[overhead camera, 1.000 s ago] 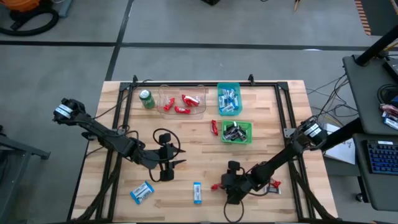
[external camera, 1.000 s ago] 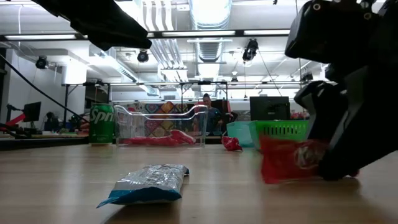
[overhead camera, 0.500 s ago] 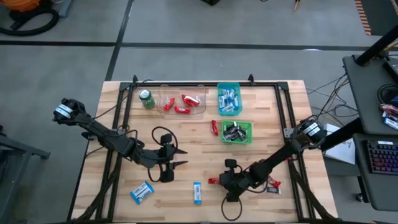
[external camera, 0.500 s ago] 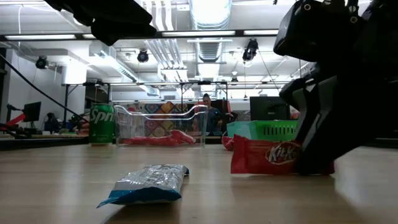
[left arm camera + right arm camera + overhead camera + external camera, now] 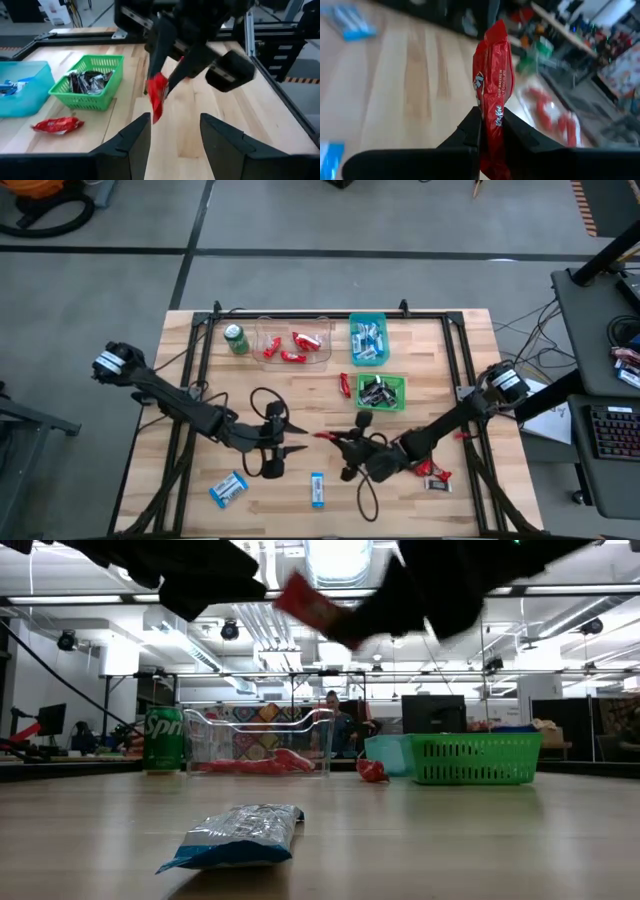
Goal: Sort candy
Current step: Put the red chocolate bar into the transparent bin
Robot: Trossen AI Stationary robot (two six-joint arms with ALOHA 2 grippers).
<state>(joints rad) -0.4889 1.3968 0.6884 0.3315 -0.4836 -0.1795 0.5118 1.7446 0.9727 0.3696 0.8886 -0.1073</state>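
The right jaws (image 5: 490, 131) pinch a red candy bar (image 5: 493, 90) above the tabletop (image 5: 310, 400), probably for the clear bin (image 5: 292, 343) at 11 o'clock, while the left jaws (image 5: 171, 131) wait, spread apart.

Glossy red foil-like candy wrapper (image 5: 493, 95) pinched between matt black plastic fingers of right gripper (image 5: 487, 122). Below it, pale wooden plank table (image 5: 310, 405), smooth, satin finish. Beyond gripper: green plastic mesh basket (image 5: 87, 82), clear glossy plastic bin (image 5: 258, 740), shiny green metal can (image 5: 163, 738).
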